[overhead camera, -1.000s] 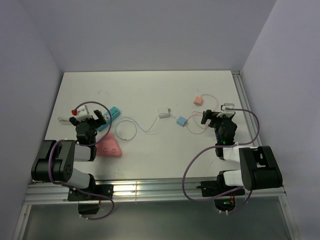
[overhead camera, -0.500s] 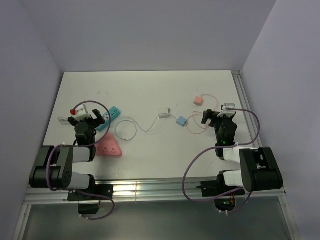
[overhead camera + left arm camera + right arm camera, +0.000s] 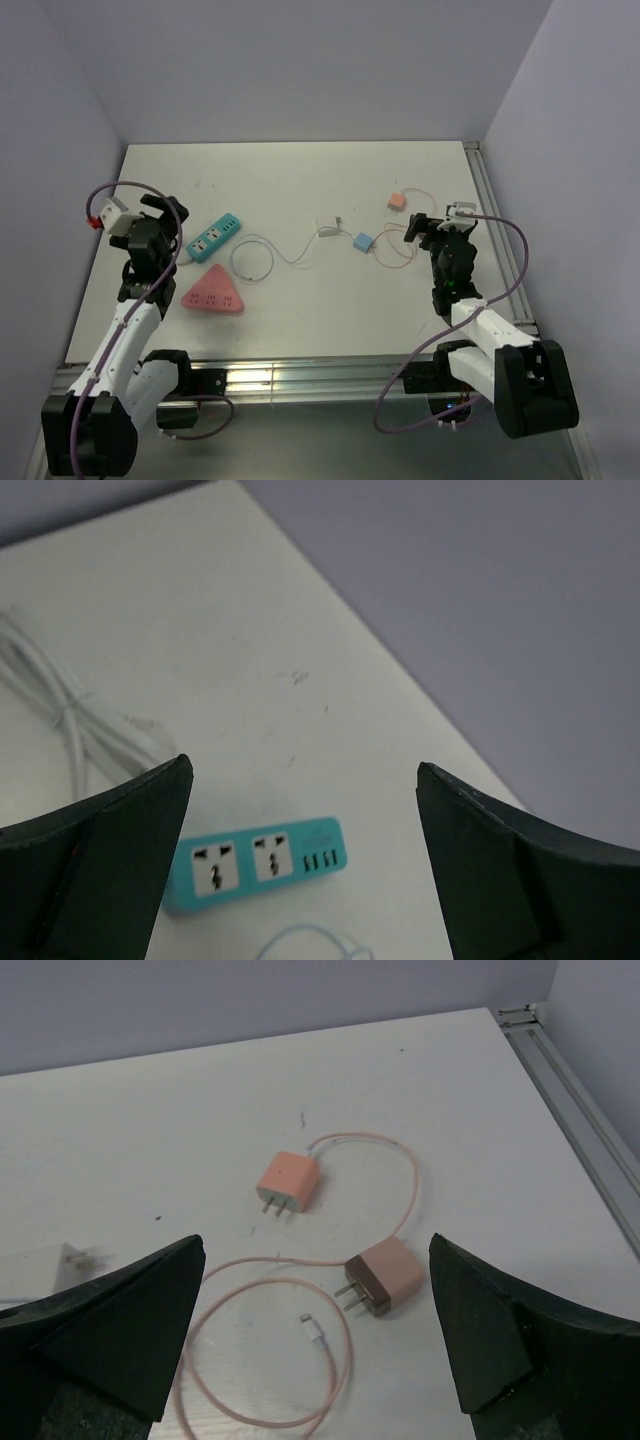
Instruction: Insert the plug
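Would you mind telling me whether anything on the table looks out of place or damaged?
Nothing looks damaged or spilled. The teal power strip lies diagonally, its visible sockets empty, and the pink cable sprawls in loose loops, unplugged.

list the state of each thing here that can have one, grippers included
left gripper, open, empty
right gripper, open, empty
teal power strip, lying flat, nothing plugged in
pink triangular power strip, lying flat, nothing plugged in
white charger, unplugged, lying loose
blue charger, unplugged, lying loose
orange charger, unplugged, prongs bare
pink charger, unplugged, prongs bare
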You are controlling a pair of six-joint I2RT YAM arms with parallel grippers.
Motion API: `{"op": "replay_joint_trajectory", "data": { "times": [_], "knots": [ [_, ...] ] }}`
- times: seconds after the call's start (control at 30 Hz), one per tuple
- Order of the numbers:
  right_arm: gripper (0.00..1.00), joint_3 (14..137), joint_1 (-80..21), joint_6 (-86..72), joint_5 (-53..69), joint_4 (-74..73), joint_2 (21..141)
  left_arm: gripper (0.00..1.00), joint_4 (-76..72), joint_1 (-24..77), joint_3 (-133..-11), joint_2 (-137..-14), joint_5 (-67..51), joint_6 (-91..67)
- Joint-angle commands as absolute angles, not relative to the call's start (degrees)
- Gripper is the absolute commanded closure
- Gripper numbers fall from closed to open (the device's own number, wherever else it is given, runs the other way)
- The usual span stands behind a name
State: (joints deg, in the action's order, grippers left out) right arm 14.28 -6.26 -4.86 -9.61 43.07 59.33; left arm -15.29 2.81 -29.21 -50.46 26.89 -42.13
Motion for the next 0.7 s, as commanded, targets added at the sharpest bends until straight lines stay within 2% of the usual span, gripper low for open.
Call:
{"op": "replay_joint_trajectory", "data": {
  "times": [0.0,0.1,0.13,0.2,0.23,0.37,0.67],
  "knots": [
    [0.00,15.63,-8.78,-7.72,-11.33,38.35,53.64,0.00,6.57,2.90,-35.32,-52.63,26.73,-50.45],
    [0.00,20.02,-10.10,-16.74,-13.26,27.55,50.28,0.01,13.79,2.29,-39.63,-55.98,21.03,-50.02],
    [0.00,22.13,-10.11,-28.53,-19.88,21.51,49.75,0.01,14.67,1.94,-40.77,-56.86,19.35,-49.23],
    [0.00,28.00,-9.85,-33.22,-19.88,8.50,49.83,0.00,18.62,1.49,-43.94,-58.97,17.67,-48.69],
    [0.00,28.91,-9.32,-27.83,-11.42,7.92,50.18,0.01,19.07,1.49,-44.47,-59.06,15.93,-48.69],
    [0.00,29.36,-8.09,-29.97,-4.24,8.17,49.66,0.01,12.41,1.14,-40.88,-54.86,8.45,-46.41],
    [0.00,32.95,-7.91,-28.56,-2.81,3.44,53.25,0.07,7.38,1.14,-40.60,-52.03,-10.17,-41.31]
  ]
}}
